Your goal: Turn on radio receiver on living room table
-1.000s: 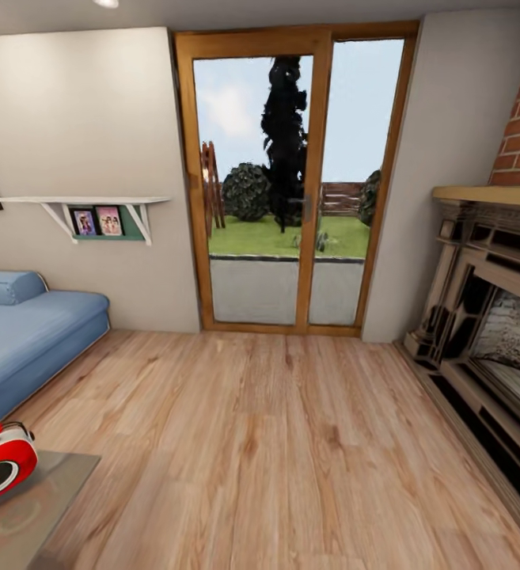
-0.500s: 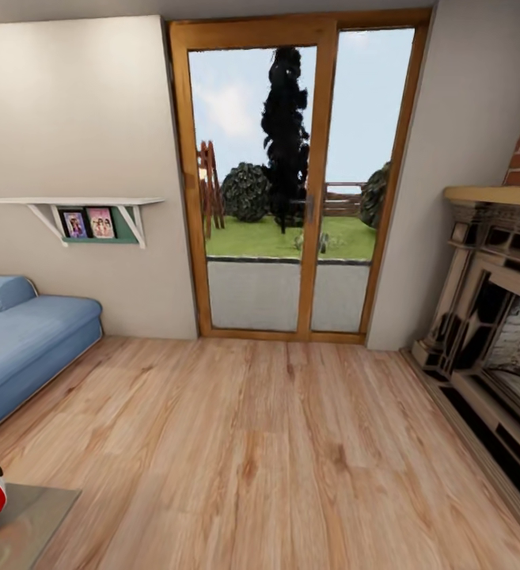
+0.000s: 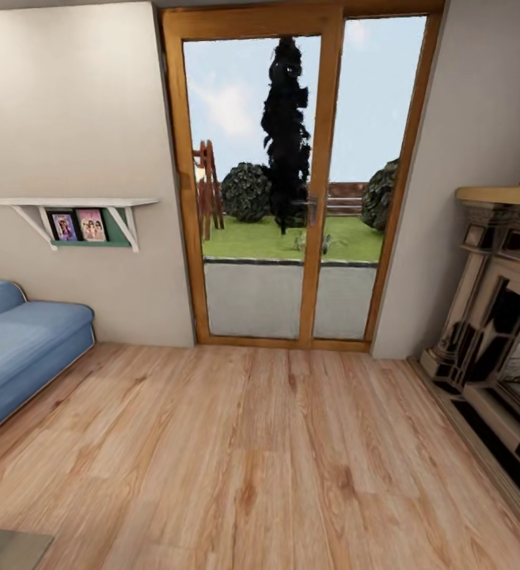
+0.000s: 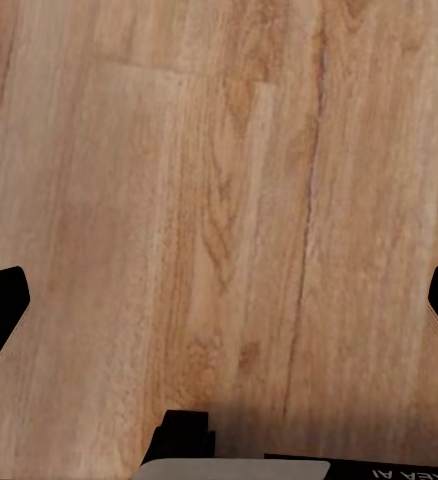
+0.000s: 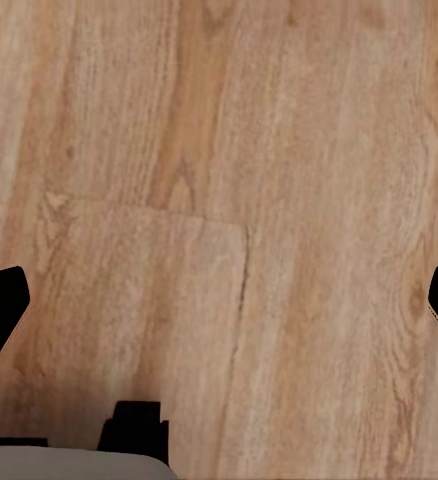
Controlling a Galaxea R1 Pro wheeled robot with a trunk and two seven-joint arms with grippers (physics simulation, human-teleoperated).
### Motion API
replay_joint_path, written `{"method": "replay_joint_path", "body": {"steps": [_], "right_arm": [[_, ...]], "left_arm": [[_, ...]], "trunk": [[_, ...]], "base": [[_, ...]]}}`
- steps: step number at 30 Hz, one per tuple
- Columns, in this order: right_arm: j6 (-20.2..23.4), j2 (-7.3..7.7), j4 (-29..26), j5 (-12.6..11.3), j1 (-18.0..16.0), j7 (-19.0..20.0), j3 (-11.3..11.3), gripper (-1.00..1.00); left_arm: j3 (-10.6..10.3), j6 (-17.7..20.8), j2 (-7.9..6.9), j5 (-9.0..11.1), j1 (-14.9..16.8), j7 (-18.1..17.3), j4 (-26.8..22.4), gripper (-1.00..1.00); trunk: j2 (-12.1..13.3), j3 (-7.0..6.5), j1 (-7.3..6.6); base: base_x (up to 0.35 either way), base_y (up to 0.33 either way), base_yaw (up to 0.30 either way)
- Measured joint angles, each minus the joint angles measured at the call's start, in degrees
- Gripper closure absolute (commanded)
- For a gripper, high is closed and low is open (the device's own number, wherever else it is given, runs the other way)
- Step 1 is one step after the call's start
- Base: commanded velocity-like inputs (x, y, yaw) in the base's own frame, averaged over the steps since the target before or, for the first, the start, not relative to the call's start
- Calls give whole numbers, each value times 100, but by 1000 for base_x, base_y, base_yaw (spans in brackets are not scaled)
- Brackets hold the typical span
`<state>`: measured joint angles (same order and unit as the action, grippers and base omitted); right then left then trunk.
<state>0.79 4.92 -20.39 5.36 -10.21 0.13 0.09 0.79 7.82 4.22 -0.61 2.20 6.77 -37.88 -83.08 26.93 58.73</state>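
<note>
I am facing the far wall of the living room, where a wood-framed glass double door (image 3: 291, 182) looks out on a lawn, a dark tall tree and round bushes. Light wood floor (image 3: 260, 451) stretches from me to that door. On my left, the end of the blue sofa (image 3: 18, 348) runs along the wall, and above it a white wall shelf (image 3: 70, 203) holds two small framed pictures (image 3: 77, 226) against a green backing. On my right stands the ornate fireplace (image 3: 505, 317) with a wooden mantel and red brick above it.

Of the table (image 3: 6, 548) I see just a grey glossy corner at the bottom left edge of my head view, bare where it shows. I cannot see the radio receiver from here, so I cannot say where it sits.

My left gripper (image 4: 219, 300) points down at bare floorboards; its two dark fingertips (image 4: 1, 300) sit at opposite edges of the wrist picture, so the jaws are spread wide with nothing between them. My right gripper (image 5: 219, 300) looks the same: dark fingertips (image 5: 1, 300) far apart at either edge, wood planks between them, holding nothing.
</note>
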Motion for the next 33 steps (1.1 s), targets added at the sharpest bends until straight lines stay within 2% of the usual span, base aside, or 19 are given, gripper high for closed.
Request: {"method": "replay_joint_path", "body": {"steps": [14, 33], "right_arm": [[0, 0, 0, 0, -6, -5, -17, -100], [0, 0, 0, 0, 0, -22, -9, -100]], "left_arm": [[0, 0, 0, 0, 0, 0, 3, -100], [0, 0, 0, 0, 0, 0, 2, -100]], "trunk": [[0, 0, 0], [0, 0, 0]], "base": [[320, 0, 22], [38, 0, 277]]}}
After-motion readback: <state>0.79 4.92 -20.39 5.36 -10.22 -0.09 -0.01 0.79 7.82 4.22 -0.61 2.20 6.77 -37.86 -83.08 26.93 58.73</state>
